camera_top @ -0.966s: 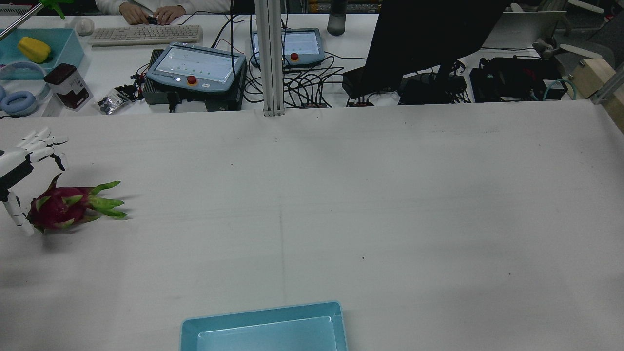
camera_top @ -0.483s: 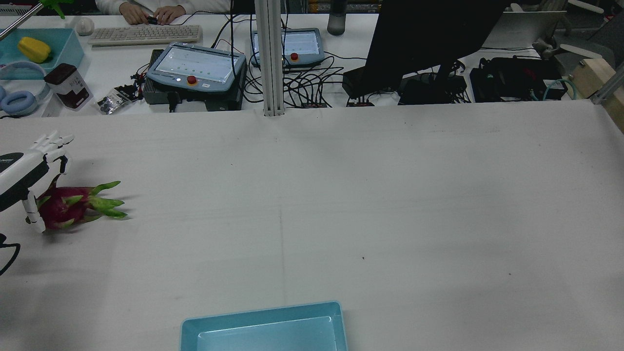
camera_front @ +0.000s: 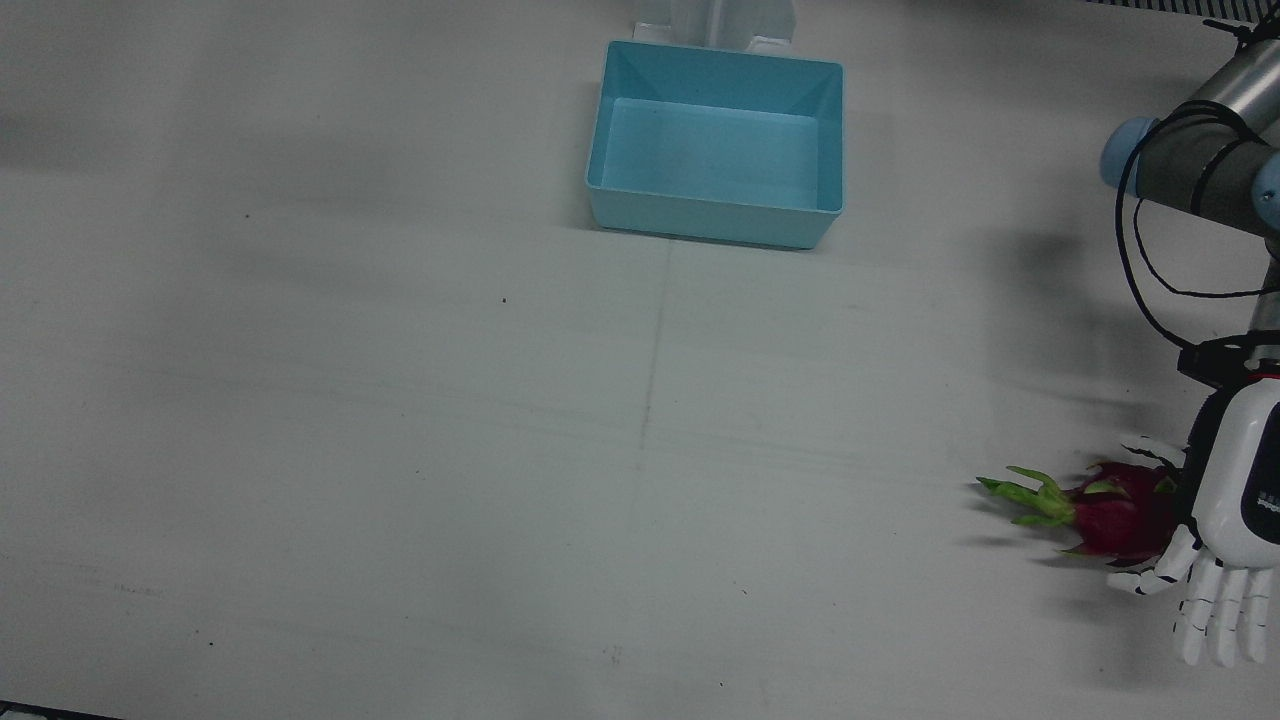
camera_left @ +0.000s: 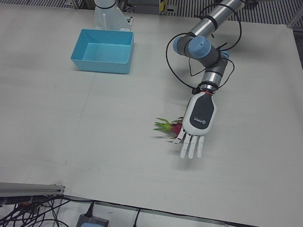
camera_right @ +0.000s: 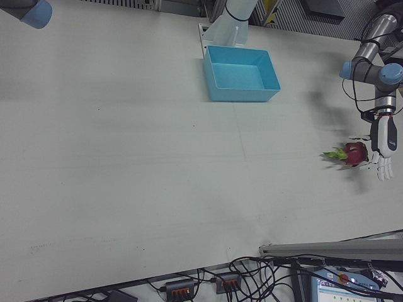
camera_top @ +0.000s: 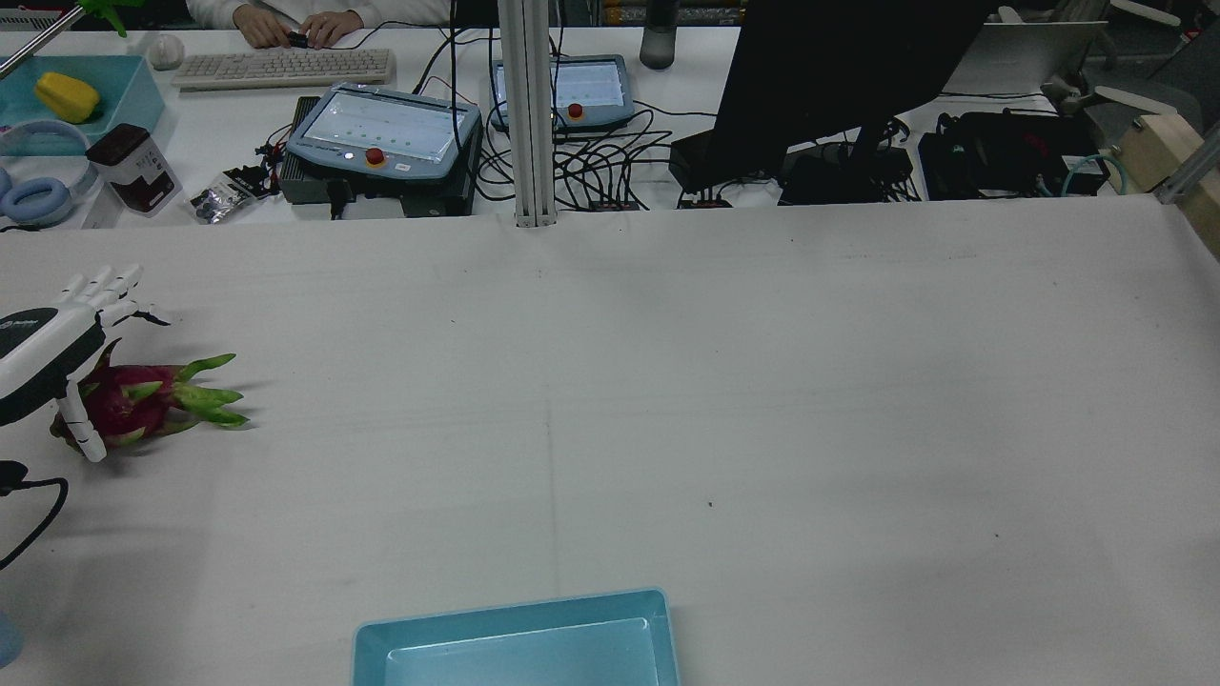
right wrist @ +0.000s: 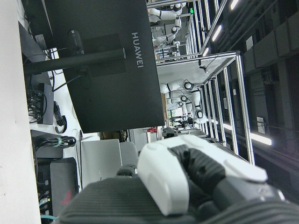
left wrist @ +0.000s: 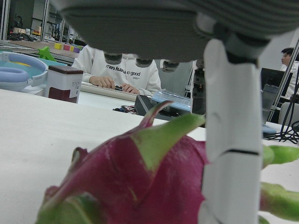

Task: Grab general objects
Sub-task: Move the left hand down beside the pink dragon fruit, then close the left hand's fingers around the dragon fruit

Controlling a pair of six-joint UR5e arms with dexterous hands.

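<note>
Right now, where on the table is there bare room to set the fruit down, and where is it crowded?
Bare: the wide stretch between the blue bin and the dragon fruit, and everything on the far side of the table's centre seam. Crowded: only the edge where the left hand is spread above the fruit.

Cool, even overhead light on the white table [camera_front: 400, 400], soft grey shadows beneath the left hand [camera_left: 199, 113] and dragon fruit [camera_top: 124, 405], blue bin [camera_front: 715, 145] faintly glossy, left hand view close and blurred, right hand view dim with bright ceiling strips.
</note>
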